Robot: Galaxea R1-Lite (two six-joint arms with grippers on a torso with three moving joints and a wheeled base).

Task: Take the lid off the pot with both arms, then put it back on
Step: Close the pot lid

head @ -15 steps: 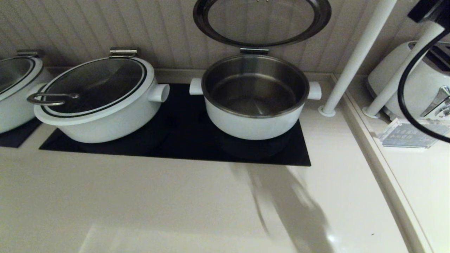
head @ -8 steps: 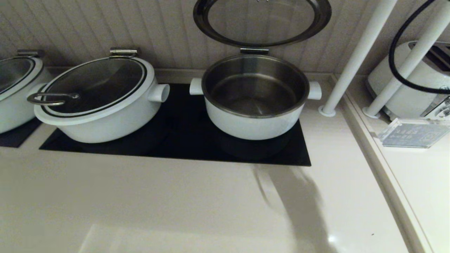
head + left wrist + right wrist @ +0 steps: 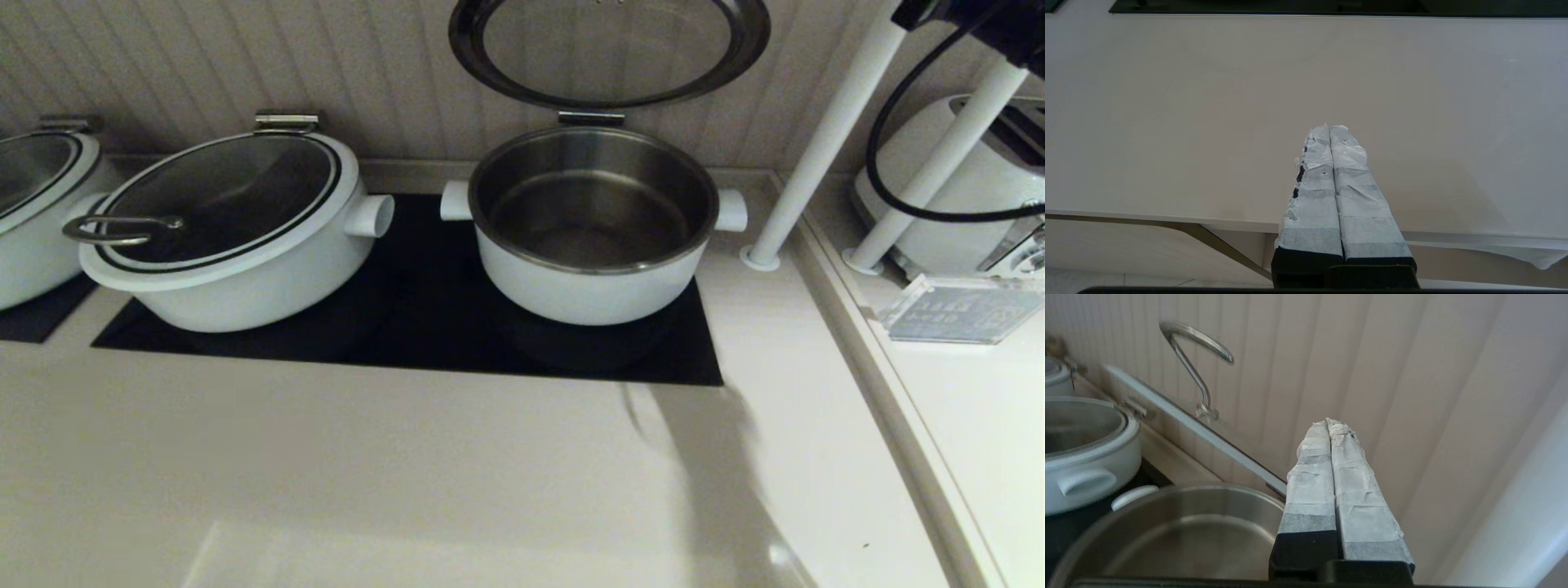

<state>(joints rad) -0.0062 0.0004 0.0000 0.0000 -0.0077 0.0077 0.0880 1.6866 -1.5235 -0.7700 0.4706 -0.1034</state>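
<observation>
- The pot (image 3: 592, 224) sits open on the black cooktop (image 3: 424, 327), with its glass lid (image 3: 608, 49) swung up on the hinge and standing against the wall panel.
- The right gripper (image 3: 1329, 424) is up beside the lid, above the pot's rim; its jaws are pressed together on nothing.
- The left gripper (image 3: 1329, 128) hangs over the bare counter (image 3: 1167, 122), its jaws closed too and empty.
- Another lidded pot (image 3: 229, 233) sits to the left.
</observation>
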